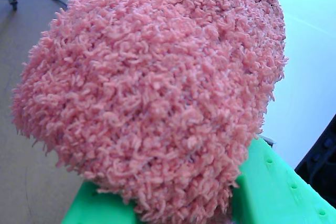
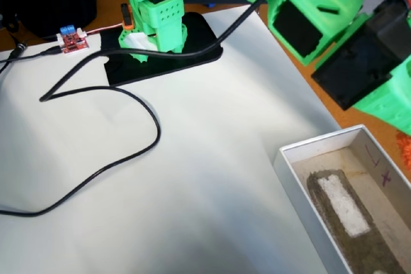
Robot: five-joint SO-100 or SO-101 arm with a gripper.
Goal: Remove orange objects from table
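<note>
A fuzzy orange object [image 1: 152, 87] with a shaggy pile fills most of the wrist view. It sits in my green gripper [image 1: 184, 208], whose jaws show at the bottom edge on either side of it. The fingertips are hidden behind the pile. In the fixed view only a small sliver of the orange object [image 2: 404, 149] shows at the right edge, below the green arm [image 2: 359, 43]. That sliver is above and to the right of the open box [image 2: 302, 158]. The gripper itself is out of frame there.
A white-walled open box with a grey-and-white pad inside stands at the lower right of the white table [image 2: 192, 178]. A black cable [image 2: 128, 158] loops across the table. The arm's base [image 2: 157, 24] stands on a black plate at the back, next to a small red board [image 2: 72, 40].
</note>
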